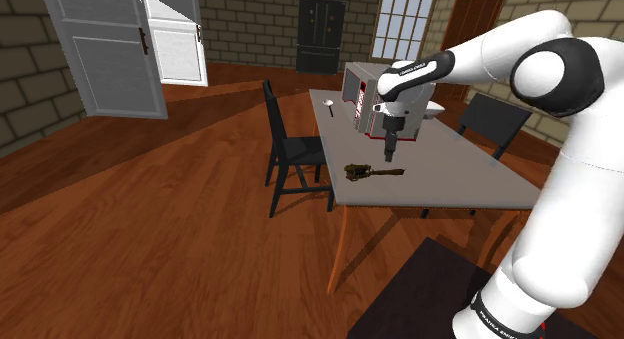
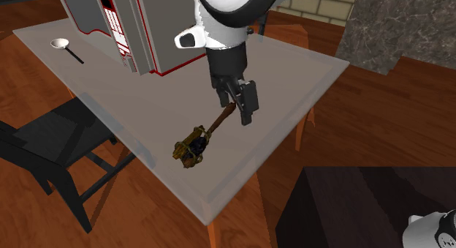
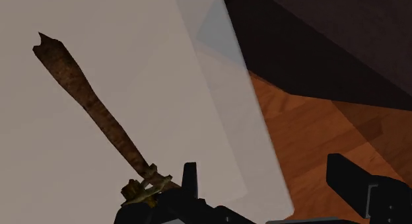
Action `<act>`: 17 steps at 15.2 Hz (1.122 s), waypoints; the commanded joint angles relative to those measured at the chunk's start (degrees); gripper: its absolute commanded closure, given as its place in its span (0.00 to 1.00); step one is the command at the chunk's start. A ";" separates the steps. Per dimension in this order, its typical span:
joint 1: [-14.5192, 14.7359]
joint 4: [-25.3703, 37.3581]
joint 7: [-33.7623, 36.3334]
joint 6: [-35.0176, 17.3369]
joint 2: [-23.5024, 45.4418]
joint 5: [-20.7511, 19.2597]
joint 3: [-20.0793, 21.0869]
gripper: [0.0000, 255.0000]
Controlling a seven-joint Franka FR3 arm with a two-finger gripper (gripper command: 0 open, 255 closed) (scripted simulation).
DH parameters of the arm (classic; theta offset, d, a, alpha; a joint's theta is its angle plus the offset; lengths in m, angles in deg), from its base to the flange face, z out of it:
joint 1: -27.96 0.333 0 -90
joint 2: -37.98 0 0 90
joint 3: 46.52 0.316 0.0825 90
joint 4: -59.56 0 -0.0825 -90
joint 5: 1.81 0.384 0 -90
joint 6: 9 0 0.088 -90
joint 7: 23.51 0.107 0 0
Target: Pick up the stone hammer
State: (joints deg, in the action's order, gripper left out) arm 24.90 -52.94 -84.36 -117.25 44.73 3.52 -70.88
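The stone hammer (image 1: 372,171) lies flat on the grey table (image 1: 470,177), near its front edge. It has a dark, rough head (image 2: 191,146) bound with cord and a long brown handle (image 2: 221,119). My black gripper (image 1: 391,153) hangs a little above the handle's end, fingers pointing down. In the second exterior view the gripper (image 2: 237,102) stands open and touches nothing. The wrist view has the hammer (image 3: 92,110) lying beside one finger (image 3: 190,182), outside the gap; the gripper (image 3: 267,189) is open over the table's edge.
A white and red microwave-like box (image 1: 372,95) stands on the table behind the gripper. A spoon (image 1: 330,109) lies at the far corner. Black chairs (image 1: 290,152) stand at the table's sides. A dark block stands on the wooden floor under my arm.
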 commanded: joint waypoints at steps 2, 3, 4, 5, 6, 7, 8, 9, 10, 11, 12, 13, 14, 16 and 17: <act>-1.38 5.31 -5.07 -0.58 7.38 2.20 0.08 0.00; -2.04 7.46 -6.63 -0.49 9.89 2.88 0.26 0.00; -2.73 9.70 -8.11 -0.33 12.40 3.52 0.48 0.00; -3.46 12.05 -9.50 -0.10 14.92 4.11 0.76 0.00; -4.21 14.52 -10.82 0.20 17.45 4.65 1.07 0.00; -4.98 17.10 -12.04 0.57 19.98 5.14 1.42 0.00; -5.79 19.80 -13.19 1.01 22.54 5.57 1.82 0.00; -6.11 20.78 -13.55 1.18 23.43 5.68 2.00 0.00; -6.16 20.49 -13.62 0.58 23.76 5.80 2.10 0.00; -6.20 20.21 -13.70 -0.02 24.10 5.94 2.19 0.00; -6.24 19.93 -13.78 -0.62 24.44 6.08 2.27 0.00; -6.28 19.70 -13.86 -1.20 24.81 6.22 2.35 0.00; -6.33 19.47 -13.94 -1.78 25.18 6.37 2.44 0.00; -6.45 18.93 -14.16 -3.25 26.17 6.76 2.67 0.00; -6.45 18.91 -14.15 -3.26 26.16 6.75 2.67 0.00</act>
State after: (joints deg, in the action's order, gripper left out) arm 18.50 -33.84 -98.42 -120.03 70.63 10.16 -68.27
